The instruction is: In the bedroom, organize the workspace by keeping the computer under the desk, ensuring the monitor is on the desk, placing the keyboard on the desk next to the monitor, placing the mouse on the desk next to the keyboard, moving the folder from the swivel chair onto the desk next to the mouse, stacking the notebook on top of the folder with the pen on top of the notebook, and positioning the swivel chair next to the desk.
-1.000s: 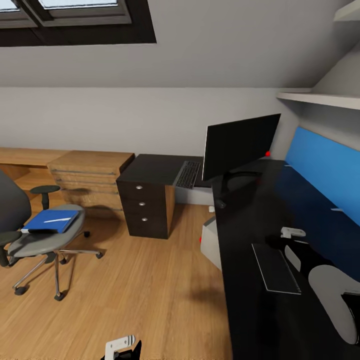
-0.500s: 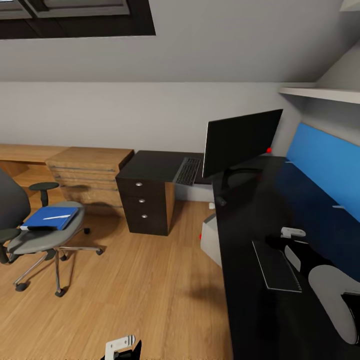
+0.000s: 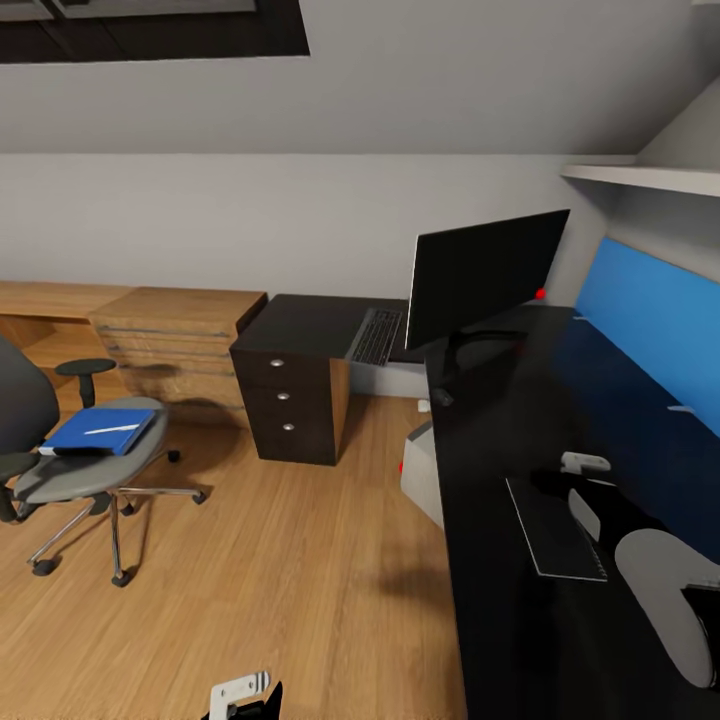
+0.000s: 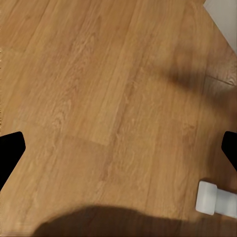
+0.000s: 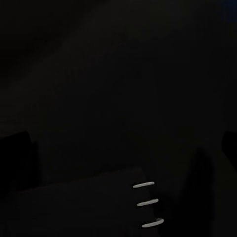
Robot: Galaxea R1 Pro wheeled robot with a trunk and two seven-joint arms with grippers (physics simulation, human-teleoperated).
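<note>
1. White-tipped, the left tool [image 3: 240, 690] hangs low over the wood floor [image 4: 98, 98]; in its wrist view the fingertips sit at opposite edges, spread wide with nothing between them.
2. Right tool [image 3: 585, 465] rests above the black bench [image 3: 500, 620], just beside the notebook [image 3: 553, 528]. How far its jaws are apart I cannot tell; the right wrist view is almost all dark, with three pale binding rings [image 5: 146, 202] showing.
3. Out from there: the monitor [image 3: 485, 275] stands on the bench, the keyboard [image 3: 376, 336] lies beside it on the shorter wing, and the computer [image 3: 422, 475] sits on the floor under the bench edge.
4. Well apart from the bench, the chair [image 3: 80, 460] carries the folder [image 3: 98, 432] with the pen [image 3: 110, 429] lying on top of it.
5. Risks, as I judge them: the pen lies loose, so lifting the folder at a tilt could roll it to the floor; the chair has casters, so a push while grasping could send it away; the notebook is thin and flat on a glossy top, so a pinch could slide it instead of lifting it.
6. Count: one monitor, one keyboard, one computer, one chair, one folder, one pen, one notebook, two tools. I cannot make out a mouse.
</note>
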